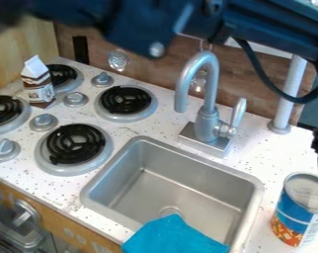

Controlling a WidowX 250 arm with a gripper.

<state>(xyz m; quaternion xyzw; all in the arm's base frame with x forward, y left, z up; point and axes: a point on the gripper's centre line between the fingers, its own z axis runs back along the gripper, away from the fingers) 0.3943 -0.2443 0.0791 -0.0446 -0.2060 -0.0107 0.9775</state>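
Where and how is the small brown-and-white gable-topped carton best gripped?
By the white peaked top, probably from straight above: the carton stands upright and narrows there, offering two faces to pinch. A low side approach looks riskier, with black coil burners on either side and silver-grey knobs close by.

Honestly can't make out any actual words or numbers here. There's print on two things, though. The can (292, 210) over at the near right has a wraparound label (285, 221), blue up top with orange and red lower down, plus a white panel (315, 226) on its right side with rows of tiny print, way too blurry to read. The little carton (39, 81) at the far left has dark markings on a white patch (39, 94) low on its front, and those are just smudgy shapes too.
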